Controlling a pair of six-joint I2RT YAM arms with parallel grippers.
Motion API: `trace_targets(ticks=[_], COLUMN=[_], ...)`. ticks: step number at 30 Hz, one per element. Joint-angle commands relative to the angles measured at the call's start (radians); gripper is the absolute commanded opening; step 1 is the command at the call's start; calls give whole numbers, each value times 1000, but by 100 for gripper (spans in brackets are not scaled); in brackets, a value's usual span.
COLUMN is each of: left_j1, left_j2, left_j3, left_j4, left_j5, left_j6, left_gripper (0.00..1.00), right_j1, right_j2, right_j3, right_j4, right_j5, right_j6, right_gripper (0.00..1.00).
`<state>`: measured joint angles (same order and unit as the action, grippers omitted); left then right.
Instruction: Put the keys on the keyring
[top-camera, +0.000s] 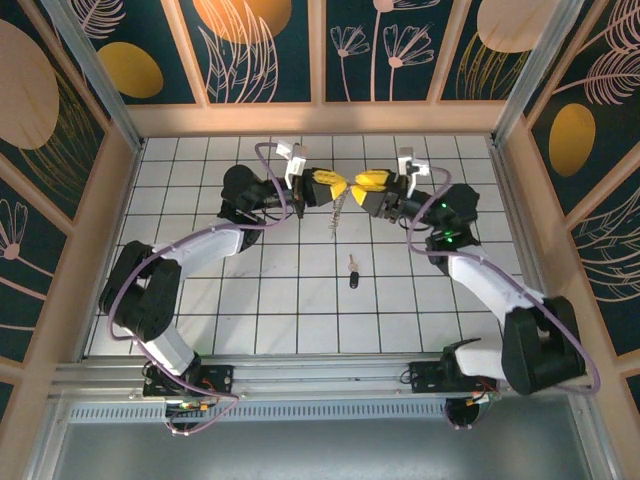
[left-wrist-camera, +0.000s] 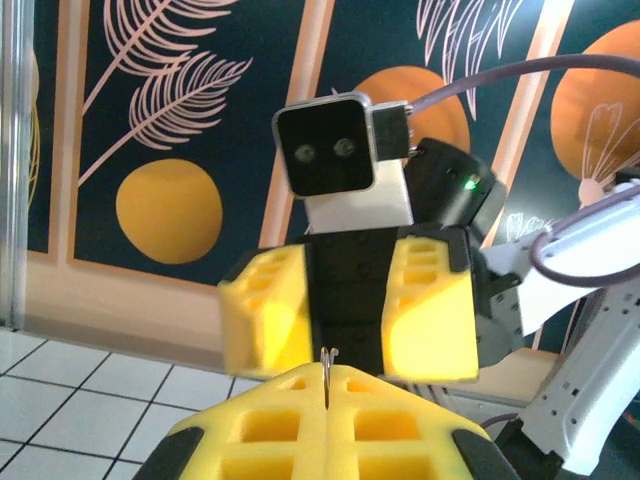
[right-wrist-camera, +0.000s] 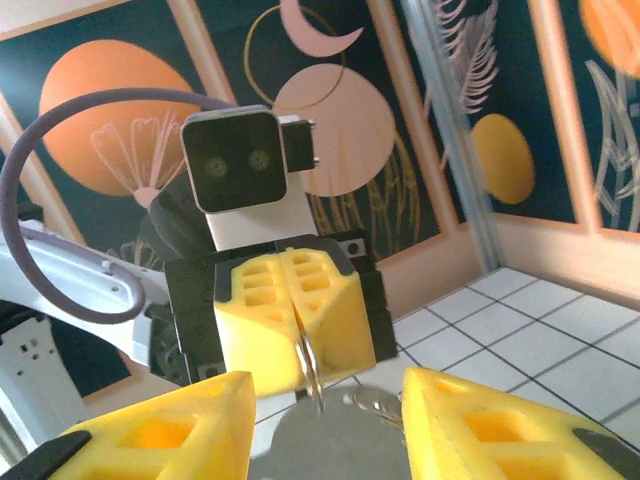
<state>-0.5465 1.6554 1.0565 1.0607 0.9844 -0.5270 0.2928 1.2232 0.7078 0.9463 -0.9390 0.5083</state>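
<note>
Yellow fingertips of the left gripper (left-wrist-camera: 328, 385) fill the bottom of the left wrist view, pressed together on the keyring (left-wrist-camera: 328, 358). The ring is seen edge-on there, a thin upright sliver. Facing it is the right gripper (left-wrist-camera: 345, 320), jaws apart and holding nothing.

Right wrist view: own fingers of the right gripper (right-wrist-camera: 330, 420) are spread wide. The left gripper (right-wrist-camera: 297, 320) sits opposite, clamped. The keyring (right-wrist-camera: 310, 375) hangs down from its seam as a thin wire. A silvery curl is beside it; cannot tell if that is ring or key.

Top view: the keyring (top-camera: 339, 208) hangs between the two grippers, above mid-table, long axis running far-to-near. Only this view shows a key (top-camera: 353, 272) lying flat nearer the bases. Its long axis also runs far-to-near, black head toward the near edge.

Surface: white tiled floor (top-camera: 250, 300) with dark grout. Walls (top-camera: 265, 50) are wood-framed teal panels with orange discs and leaf outlines.
</note>
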Motion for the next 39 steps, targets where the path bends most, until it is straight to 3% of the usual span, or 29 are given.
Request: trace_targets(ticks=[1,8,13,25,39], left_j1=[-4,-4,-4,-4,-4], left_j2=[-88,-181,-224,-266,-298], left_j3=[0,-34,-58,-96,-145], left_j4=[-147,-314,-366,-372,-426], left_j5=[-30,-121,-156,-204,-333], left_j6=[205,509,631,673,690], left_gripper=[0,0,0,0,0], right_j1=[-40,-58,-58,-21,209], right_j2=[-126,-240,-259,-205,-3], right_j3=[-73,-209,-296,-337,-253], right_j4=[-146,-300,-346,-555,-796], right_j5=[47,148,205,429,748], right_j6=[-80,-99,-85,-65,-27], right_gripper=[45,48,48,48,45])
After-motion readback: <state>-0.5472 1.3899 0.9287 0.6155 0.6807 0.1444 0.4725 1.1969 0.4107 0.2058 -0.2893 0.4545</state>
